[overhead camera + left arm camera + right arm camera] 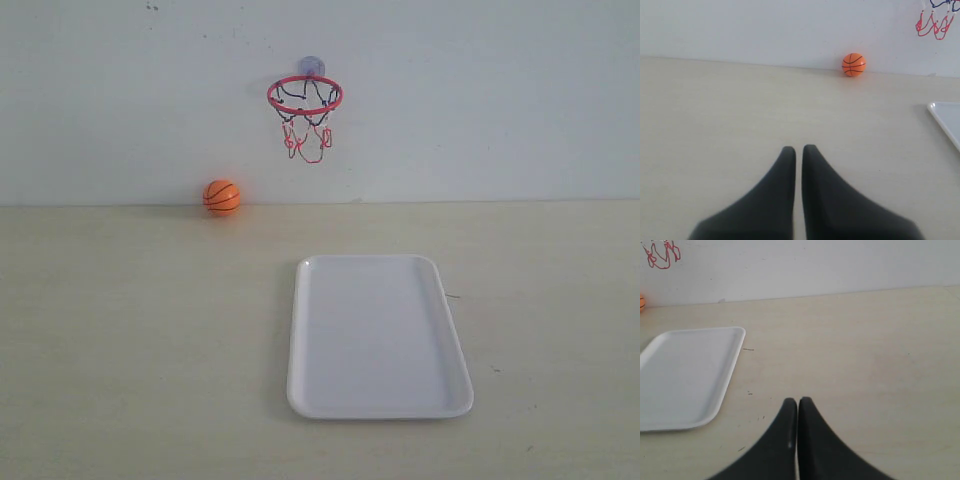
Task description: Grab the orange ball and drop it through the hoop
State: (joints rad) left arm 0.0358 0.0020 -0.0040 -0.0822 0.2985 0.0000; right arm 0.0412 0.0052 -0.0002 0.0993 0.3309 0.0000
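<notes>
Exterior view: beige table [120, 330], white wall [480, 90]

orange ball [222, 196] below-left of hoop [305, 96]

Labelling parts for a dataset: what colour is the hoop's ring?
The hoop's ring is red; the exterior view shows it best.

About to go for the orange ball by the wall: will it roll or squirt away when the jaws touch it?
Likely yes. The orange ball is round and sits free on the flat table, so a nudge should send it rolling. It looks smooth, so off-centre jaws may squeeze it out. The wall close behind it should stop it backing away.
</notes>
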